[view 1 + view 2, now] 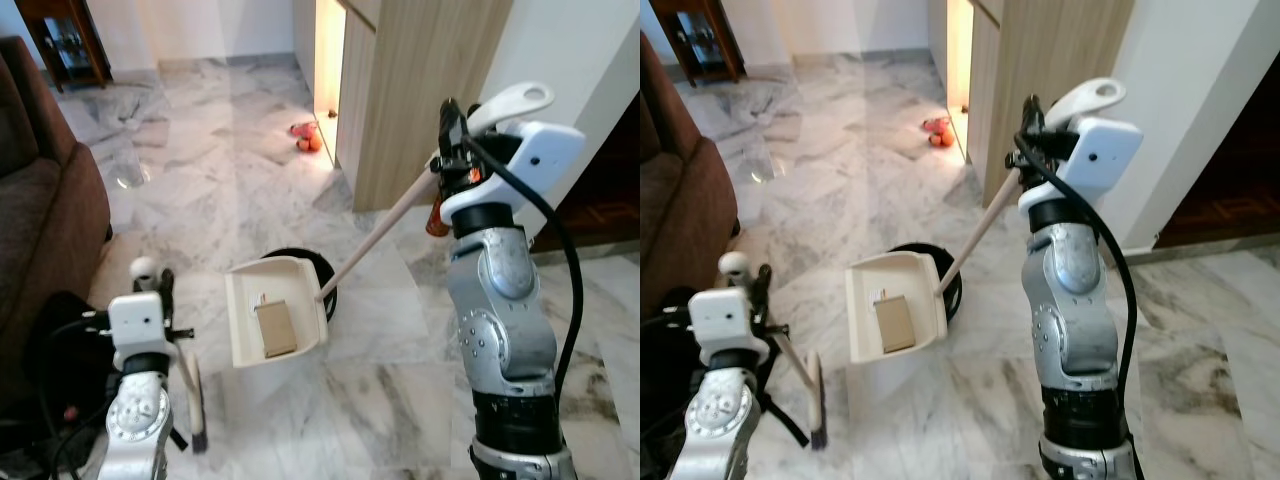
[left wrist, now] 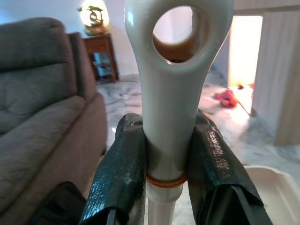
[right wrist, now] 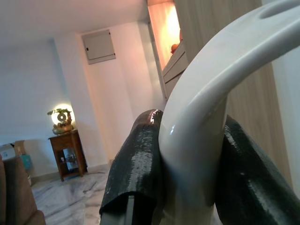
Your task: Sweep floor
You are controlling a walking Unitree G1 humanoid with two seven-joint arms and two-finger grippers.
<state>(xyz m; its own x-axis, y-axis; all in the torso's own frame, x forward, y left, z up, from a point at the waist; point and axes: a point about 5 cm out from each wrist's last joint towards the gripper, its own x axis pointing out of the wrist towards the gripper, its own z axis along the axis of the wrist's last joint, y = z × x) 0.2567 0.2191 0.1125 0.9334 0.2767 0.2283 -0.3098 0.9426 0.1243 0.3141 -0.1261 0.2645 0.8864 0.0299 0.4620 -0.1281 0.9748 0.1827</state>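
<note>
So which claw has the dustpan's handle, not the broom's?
The right claw: its long handle slants down to the cream dustpan holding a brown scrap. The left claw grips the broom.

Both head views are bright but unevenly lit, a little soft toward the edges, with no strong motion blur. A warm orange glow spills from the lit opening (image 1: 328,60) at top centre, casting a sheen onto the polished marble floor (image 1: 220,180); a white glare patch sits at upper left. The brown sofa (image 1: 40,210) on the left stays dark. In both wrist views the near handles and fingers are soft, the lamp (image 2: 94,14) blown out.
</note>
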